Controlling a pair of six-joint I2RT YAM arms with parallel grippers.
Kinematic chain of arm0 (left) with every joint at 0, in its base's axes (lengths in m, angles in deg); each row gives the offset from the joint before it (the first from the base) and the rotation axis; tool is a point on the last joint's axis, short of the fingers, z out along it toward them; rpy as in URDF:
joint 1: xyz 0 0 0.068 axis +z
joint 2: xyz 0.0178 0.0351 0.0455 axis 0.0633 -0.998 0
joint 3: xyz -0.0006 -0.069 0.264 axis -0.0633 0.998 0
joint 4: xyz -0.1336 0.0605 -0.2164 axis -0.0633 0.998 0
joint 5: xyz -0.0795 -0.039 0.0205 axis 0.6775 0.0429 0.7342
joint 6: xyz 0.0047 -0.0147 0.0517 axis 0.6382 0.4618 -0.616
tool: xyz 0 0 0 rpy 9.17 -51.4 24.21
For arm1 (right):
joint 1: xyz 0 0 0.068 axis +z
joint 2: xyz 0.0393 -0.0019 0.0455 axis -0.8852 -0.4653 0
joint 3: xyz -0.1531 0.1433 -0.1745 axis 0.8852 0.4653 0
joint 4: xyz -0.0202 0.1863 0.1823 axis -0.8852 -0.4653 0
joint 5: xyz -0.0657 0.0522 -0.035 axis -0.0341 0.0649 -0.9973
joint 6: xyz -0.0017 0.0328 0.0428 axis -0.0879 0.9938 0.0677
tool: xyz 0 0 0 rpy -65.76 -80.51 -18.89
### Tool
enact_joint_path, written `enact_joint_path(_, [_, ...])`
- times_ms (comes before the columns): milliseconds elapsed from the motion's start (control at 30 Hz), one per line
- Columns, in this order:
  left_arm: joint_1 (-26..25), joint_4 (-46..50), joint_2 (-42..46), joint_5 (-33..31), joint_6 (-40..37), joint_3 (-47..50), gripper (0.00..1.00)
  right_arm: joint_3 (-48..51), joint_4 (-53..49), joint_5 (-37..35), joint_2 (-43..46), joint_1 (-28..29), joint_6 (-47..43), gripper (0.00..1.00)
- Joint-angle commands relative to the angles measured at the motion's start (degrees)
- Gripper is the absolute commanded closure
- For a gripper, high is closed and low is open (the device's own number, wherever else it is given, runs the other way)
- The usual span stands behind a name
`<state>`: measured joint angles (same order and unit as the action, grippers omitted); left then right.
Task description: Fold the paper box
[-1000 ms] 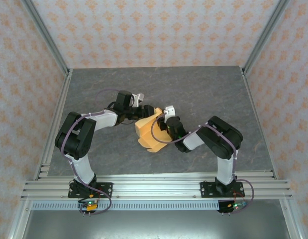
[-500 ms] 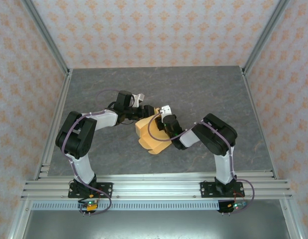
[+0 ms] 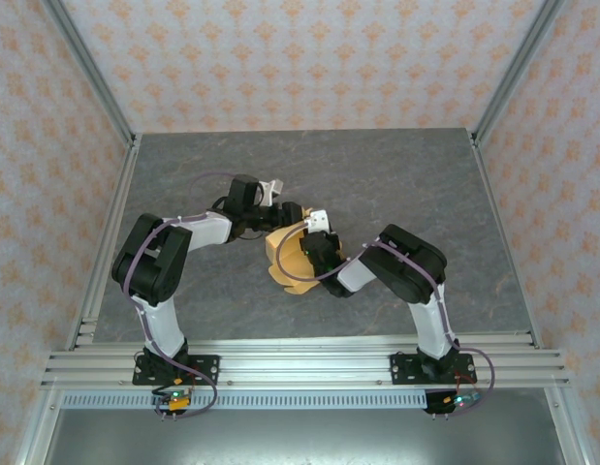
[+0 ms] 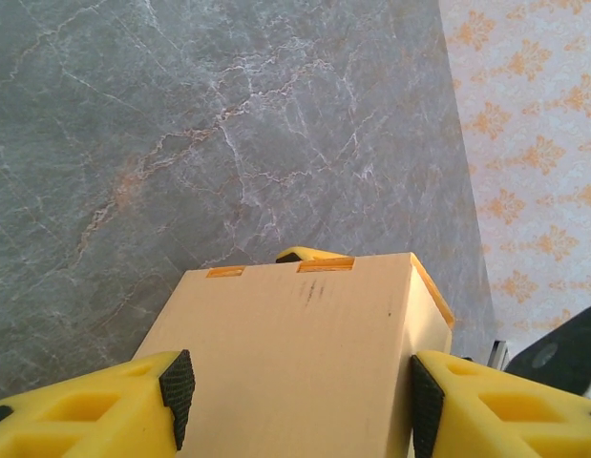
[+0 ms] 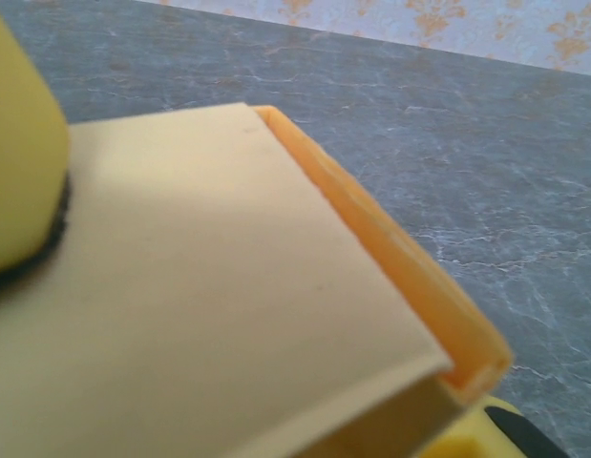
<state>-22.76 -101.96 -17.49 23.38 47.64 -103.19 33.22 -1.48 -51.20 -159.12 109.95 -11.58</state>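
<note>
Nearest the arm bases, the light orange-tan thin cardboard paper box (image 3: 283,263) sits partly folded over the grey marble-patterned table (image 3: 406,174), between the two arms. On the box's right side the right gripper (image 3: 314,244) is closed on it. In the right wrist view one yellow finger (image 5: 16,143) presses its black pad on the pale top panel, and the other finger (image 5: 481,437) shows beneath the box's orange-edged corner. At the box's far side the left gripper (image 3: 283,215) grasps it across its width. In the left wrist view its black pads (image 4: 178,396) touch both side edges of the flat panel (image 4: 295,343). Beyond the box lies bare table.
</note>
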Motion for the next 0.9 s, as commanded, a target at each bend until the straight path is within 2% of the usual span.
enact_joint_path(0, [-0.22, 11.85, -4.76, -5.71, 0.1, 3.75, 0.39, 0.05, -2.24, -11.8, -0.51, -1.8, 1.38, 0.68])
enact_joint_path(33, [-0.21, 11.76, -4.77, -5.64, 0.12, 3.68, 0.39, 0.23, -2.44, -10.2, 0.02, -1.88, 1.79, 0.66])
enact_joint_path(200, [-0.22, 12.72, -4.55, -5.69, -0.42, 3.27, 0.39, 4.07, 2.28, 6.85, 4.07, -2.32, -0.57, 0.55])
enact_joint_path(400, [-0.09, 13.77, -4.47, -6.44, -0.84, 1.97, 0.39, 8.88, 0.89, 20.36, 11.47, -4.38, -3.13, 0.42])
enact_joint_path(533, [-0.04, 14.29, -4.89, -6.49, -1.02, 1.1, 0.39, 12.13, -2.18, 25.33, 16.8, -6.27, -0.01, 0.39])
enact_joint_path(667, [-0.07, 14.84, -4.94, -6.34, -1.1, 0.52, 0.39, 15.61, -4.51, 33.73, 21.97, -7.92, 2.94, 0.39])
enact_joint_path(867, [-0.1, 15.56, -5.77, -6.19, -1.23, -0.38, 0.39, 16.05, -12.52, 42.23, 28.1, -9.04, -0.23, 0.4])
